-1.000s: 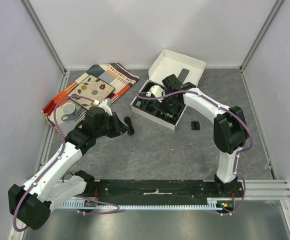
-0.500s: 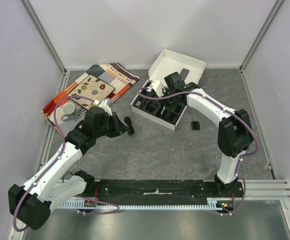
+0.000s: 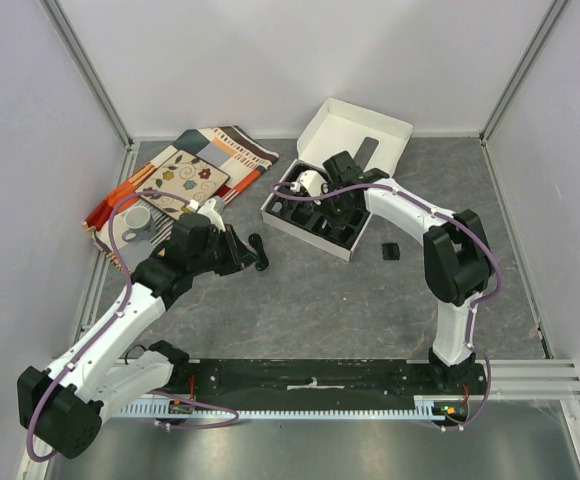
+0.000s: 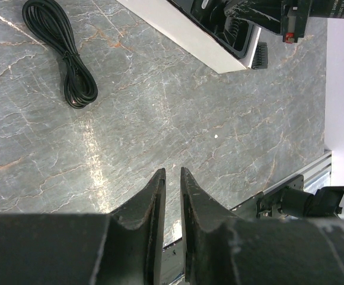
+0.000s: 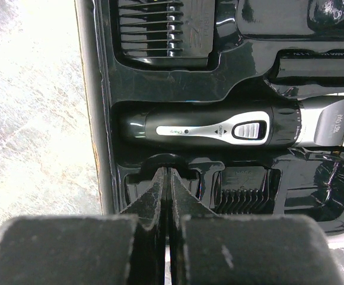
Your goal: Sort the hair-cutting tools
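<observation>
The black-and-silver clipper [image 5: 219, 127] lies in its slot in the black moulded tray [image 5: 160, 80]. Comb attachments sit in the slots above [image 5: 163, 29] and below [image 5: 243, 193] it. My right gripper [image 5: 166, 172] hovers over the tray just below the clipper's butt end, shut with nothing between its fingers; from above it [image 3: 342, 205] is over the box. A coiled black cord [image 4: 62, 56] lies on the table ahead of my left gripper [image 4: 172, 175], whose jaws stand a narrow gap apart and empty. One loose black comb piece [image 3: 392, 251] lies right of the box.
The white cardboard box [image 3: 305, 236] stands at the back centre, its lid [image 3: 355, 125] open behind it. A patterned cloth [image 3: 195, 165] with a white cup [image 3: 136, 218] on it lies at the back left. Walls enclose the table on three sides.
My right gripper has closed its jaws on nothing and shifted a little over the tray. The left arm and the cord have not moved.
</observation>
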Available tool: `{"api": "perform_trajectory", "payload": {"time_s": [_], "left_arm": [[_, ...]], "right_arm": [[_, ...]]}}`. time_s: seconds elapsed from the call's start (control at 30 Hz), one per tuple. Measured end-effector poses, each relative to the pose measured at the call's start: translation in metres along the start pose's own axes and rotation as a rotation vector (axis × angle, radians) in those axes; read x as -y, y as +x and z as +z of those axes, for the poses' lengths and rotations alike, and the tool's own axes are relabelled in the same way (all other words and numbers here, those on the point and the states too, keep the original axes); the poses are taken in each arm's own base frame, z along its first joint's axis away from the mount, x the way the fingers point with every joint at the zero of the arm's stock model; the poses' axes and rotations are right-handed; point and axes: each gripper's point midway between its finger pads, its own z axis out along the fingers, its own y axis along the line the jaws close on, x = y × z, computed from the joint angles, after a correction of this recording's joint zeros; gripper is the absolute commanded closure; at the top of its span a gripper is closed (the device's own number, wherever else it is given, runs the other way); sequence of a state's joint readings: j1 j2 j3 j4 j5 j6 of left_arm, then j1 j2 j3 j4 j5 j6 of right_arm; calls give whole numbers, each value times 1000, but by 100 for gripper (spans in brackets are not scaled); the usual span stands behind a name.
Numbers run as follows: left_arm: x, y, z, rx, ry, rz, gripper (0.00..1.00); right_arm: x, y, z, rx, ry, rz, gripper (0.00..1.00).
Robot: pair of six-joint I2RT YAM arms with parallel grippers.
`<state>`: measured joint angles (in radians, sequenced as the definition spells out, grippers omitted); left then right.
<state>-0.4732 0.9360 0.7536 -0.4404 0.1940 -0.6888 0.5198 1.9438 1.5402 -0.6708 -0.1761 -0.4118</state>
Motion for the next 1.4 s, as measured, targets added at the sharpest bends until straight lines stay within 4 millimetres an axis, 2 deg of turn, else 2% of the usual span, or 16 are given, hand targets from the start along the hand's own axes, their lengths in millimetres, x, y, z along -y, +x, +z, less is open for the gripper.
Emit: {"api": "perform_trajectory", "payload": {"time_s": [0.4,0.57,0.73,0.87,0.97,1.1,1.17,1.2,1.23,1.33,1.37,1.4], "left_arm": [[0,0,0,0,0,0,78],[0,0,0,2,1,0,78],[0,0,0,1,1,0,78],[0,0,-1,2,2,1,78],[2,-1,-3,9,8,2,78],[5,-3,-7,23,23,7,78],[7,-3,-9,27,34,9,78],[8,-2,-11,28,41,10,78],[9,-2,-13,29,48,11,78],[10,-2,-18,44,62,15,78],[11,-2,-20,50,67,17,78],[12,-2,-22,55,73,19,78]], "right_arm": [[-1,15,4,-65,3,8,100],[-1,14,4,-58,2,8,100],[1,6,-8,-32,22,3,100],[7,-5,-28,11,80,12,97],[14,-4,-47,19,155,33,93],[31,9,-69,-11,306,110,70],[39,18,-76,-24,382,166,62],[44,27,-80,-34,431,207,61],[48,35,-84,-40,478,247,63],[56,64,-95,-65,594,375,93],[58,74,-99,-69,623,427,100],[61,83,-102,-67,647,480,100]]}}
